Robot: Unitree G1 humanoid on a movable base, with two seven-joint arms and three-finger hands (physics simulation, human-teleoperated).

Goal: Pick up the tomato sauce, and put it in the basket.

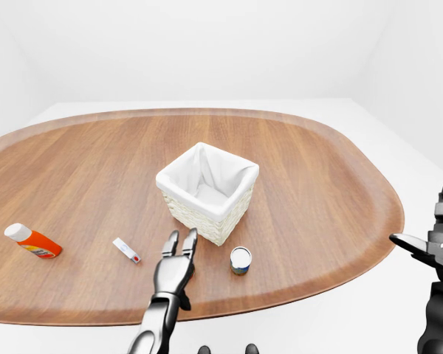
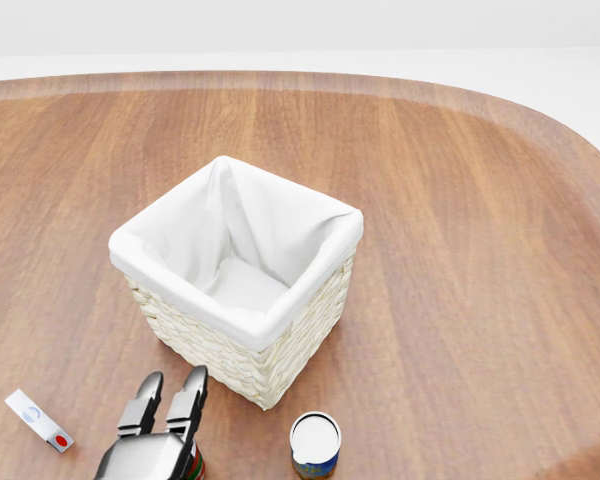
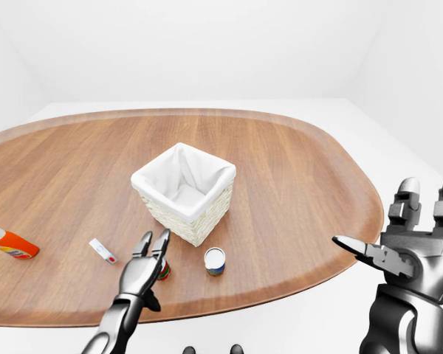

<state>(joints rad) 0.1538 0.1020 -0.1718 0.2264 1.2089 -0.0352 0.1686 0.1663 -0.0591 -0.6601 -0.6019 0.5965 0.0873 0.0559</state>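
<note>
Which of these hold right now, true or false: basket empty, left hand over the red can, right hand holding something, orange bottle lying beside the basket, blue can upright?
1. The basket is empty. True: only white lining shows inside.
2. The left hand is at the red can. True: its open fingers reach over it.
3. The right hand holds something. False: it is open and empty, off the table's right edge.
4. The orange bottle lies beside the basket. False: it lies far off, near the table's left edge in the left-eye view.
5. The blue can stands upright. True: its white top faces up.
</note>
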